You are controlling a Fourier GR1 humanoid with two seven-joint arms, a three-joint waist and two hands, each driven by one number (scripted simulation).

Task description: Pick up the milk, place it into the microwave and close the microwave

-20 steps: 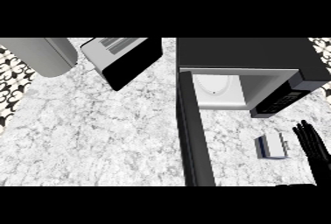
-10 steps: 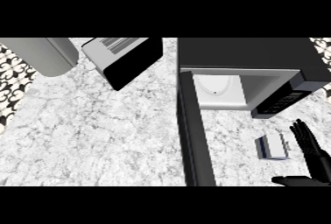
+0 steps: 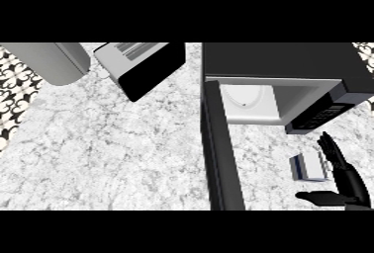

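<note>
The milk carton (image 3: 309, 167), white with a dark blue side, stands on the marble counter in front of the microwave's control panel. The microwave (image 3: 285, 69) is at the upper right, its cavity (image 3: 252, 101) showing the white turntable, its black door (image 3: 221, 158) swung wide open toward me. My right hand (image 3: 345, 180) is open just right of the carton, fingers straight and pointing away, thumb spread out below the carton. The hand is close beside the milk without closing on it. My left hand does not show.
A black-fronted toaster oven (image 3: 142, 64) sits at the upper left, next to a grey appliance (image 3: 51, 62). Patterned tile (image 3: 15, 84) runs along the left edge. The open microwave door splits the counter (image 3: 110, 153) into a wide left area and a narrow right strip.
My right hand has moved left toward the milk, and its thumb has spread out into view below the carton. The carton and door have not moved.
</note>
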